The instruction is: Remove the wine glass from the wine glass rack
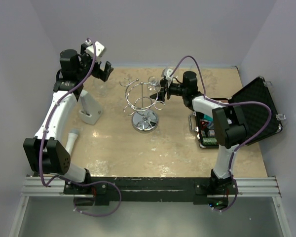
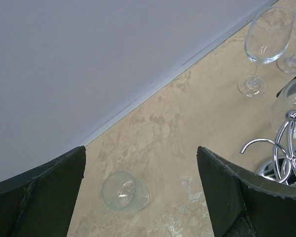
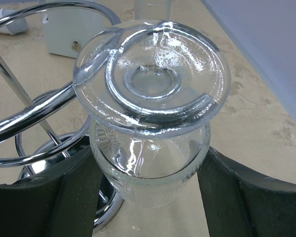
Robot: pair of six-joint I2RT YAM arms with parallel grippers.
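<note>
The chrome wine glass rack point(image 1: 144, 104) stands mid-table on its disc base, and its curled hooks show in the right wrist view point(image 3: 34, 123). A clear wine glass point(image 3: 150, 81) hangs upside down from a hook on the rack's right side, its foot resting in the wire. My right gripper point(image 3: 150, 165) is around the ribbed bowl, and both fingers point(image 3: 79, 197) press its sides. In the top view it point(image 1: 162, 90) sits beside the rack. My left gripper point(image 1: 104, 69) is raised at the back left, open and empty point(image 2: 141, 150).
A small clear glass point(image 2: 124, 191) sits on the table below my left gripper. Two stemmed glasses point(image 2: 266, 39) stand near the back wall. A white stand point(image 1: 91, 111) is left of the rack. An open black case point(image 1: 251, 113) lies at the right.
</note>
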